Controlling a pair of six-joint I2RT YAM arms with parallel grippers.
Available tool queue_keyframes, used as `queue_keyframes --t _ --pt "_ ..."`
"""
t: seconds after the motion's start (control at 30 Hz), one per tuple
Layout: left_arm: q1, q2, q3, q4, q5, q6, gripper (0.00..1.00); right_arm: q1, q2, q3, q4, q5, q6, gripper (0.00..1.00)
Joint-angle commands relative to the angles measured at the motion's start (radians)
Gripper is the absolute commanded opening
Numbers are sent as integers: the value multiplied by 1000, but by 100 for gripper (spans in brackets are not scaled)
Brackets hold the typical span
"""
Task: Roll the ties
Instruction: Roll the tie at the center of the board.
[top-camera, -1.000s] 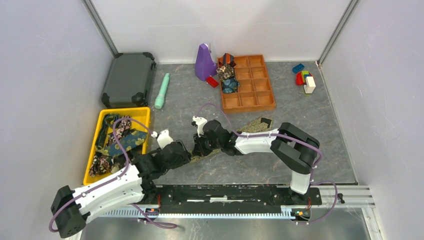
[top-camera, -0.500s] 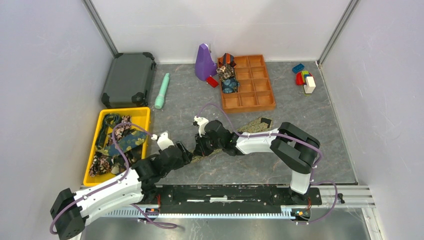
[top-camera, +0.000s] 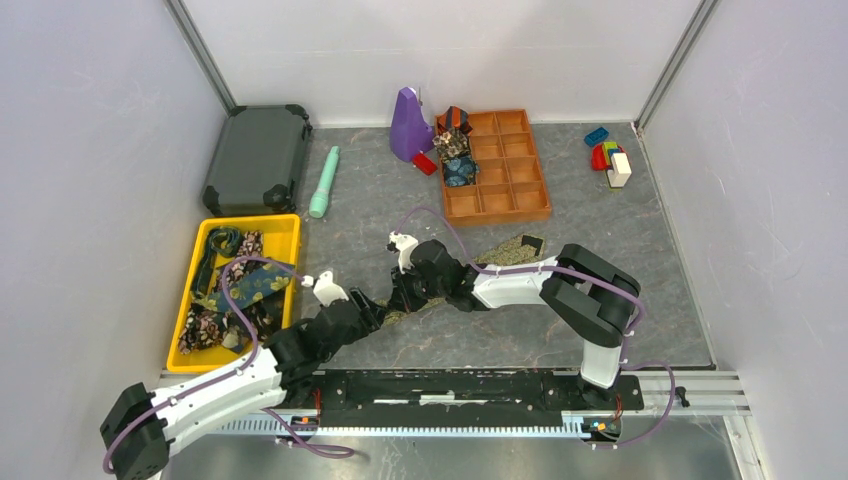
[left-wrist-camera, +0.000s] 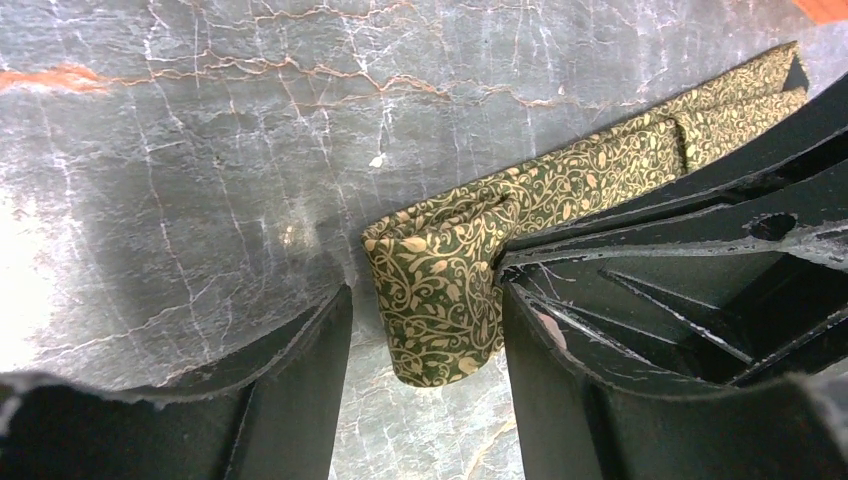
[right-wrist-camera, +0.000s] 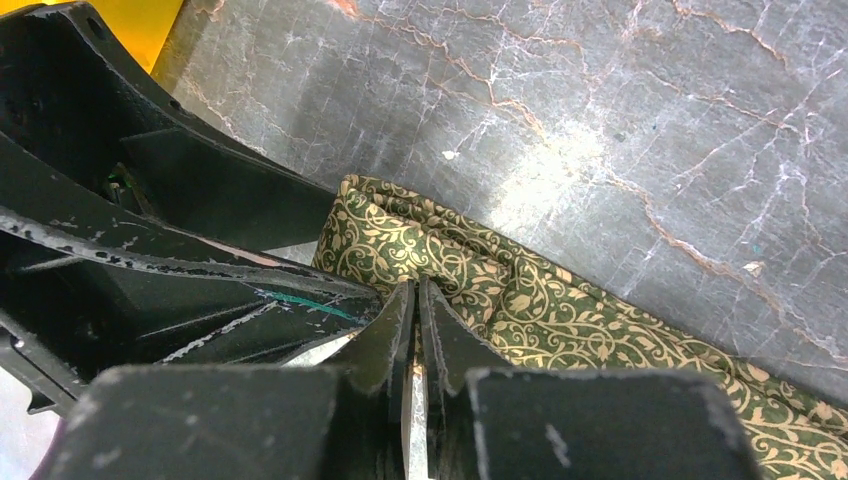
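The green-and-gold tie (left-wrist-camera: 440, 300) lies flat on the table (left-wrist-camera: 200, 150) with its near end doubled over into a first loose turn. That turn sits right between the fingers of the left pincer (left-wrist-camera: 425, 300), which is open and holds nothing: one finger touches the fold's side, the other stands just clear of it. Over the last second the left arm has stretched in lower and further toward the right pincer (right-wrist-camera: 412, 300), so its fingers now bracket the fold, and their gap looks to be narrowing a little. The right pincer has stayed put, close against the left one, all but shut, its tips nipping the cloth just behind the fold while the rest of the tie trails away behind it. I take this as a handover of the roll's start: the left looks about to clamp the turn so rolling can go on, with most of the length not yet wound. Further out from both pincers, loose ties (top-camera: 240, 285) wait in the yellow tray (top-camera: 285, 222) and coiled ties (top-camera: 458, 160) sit in the wooden box (top-camera: 525, 205)
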Motion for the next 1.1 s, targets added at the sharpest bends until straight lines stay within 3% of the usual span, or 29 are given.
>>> queue_keyframes --t 0.0,0.67,0.93,1.07 --pt "-2 -13 -32 88 6 -47 62 -7 23 -17 0 -2 -12 8" --pt "17 76 -89 241 23 -63 50 -15 43 -29 12 -9 -12 5" --pt "17 80 -86 253 17 -56 31 -17 44 -22 3 -11 -12 5" --pt "17 80 -57 182 12 -50 27 -18 31 33 -51 -26 -29 15"
